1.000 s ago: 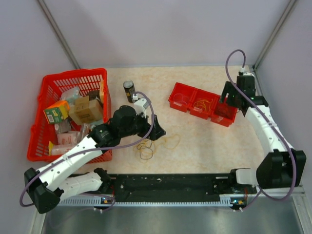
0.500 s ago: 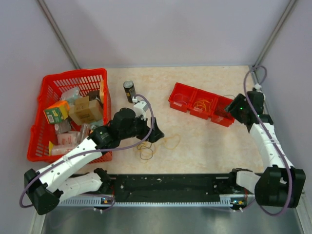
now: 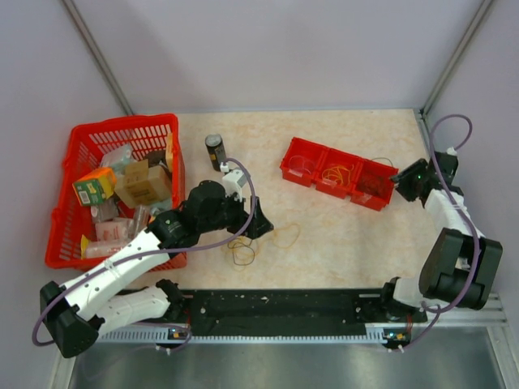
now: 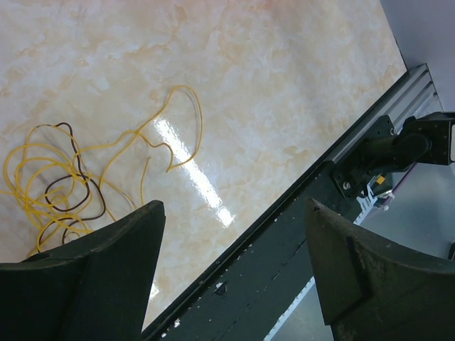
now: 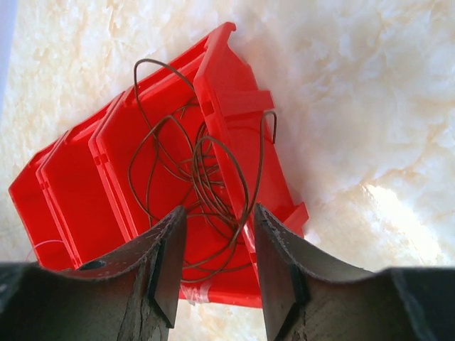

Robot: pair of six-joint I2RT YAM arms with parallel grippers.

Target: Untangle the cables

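- Cables, overhead camera: a loose tangle of cables (image 3: 243,247) lies on the table (image 3: 349,235), well apart from the red bins (image 3: 289,170), off their near left side.
- The left gripper (image 3: 258,223) hangs over that tangle.
- Inside the red bins I see a pale cable (image 3: 302,164) in the left compartment, a yellow cable (image 3: 339,173) in the middle one and a dark brown cable (image 3: 371,185) in the right one.
- The right gripper (image 3: 401,180) sits just beside the right end of the red bins.
- Left wrist camera: the left gripper (image 4: 231,206) has its jaws spread wide with nothing between them. The tangle of cables (image 4: 60,186), yellow and dark loops, lies by its left finger.
- Right wrist camera: the right gripper (image 5: 219,213) has its jaws a little apart, gripping nothing. The dark brown cable (image 5: 206,177) coils in the end compartment of the red bins (image 5: 242,106), with one loop crossing the rim.
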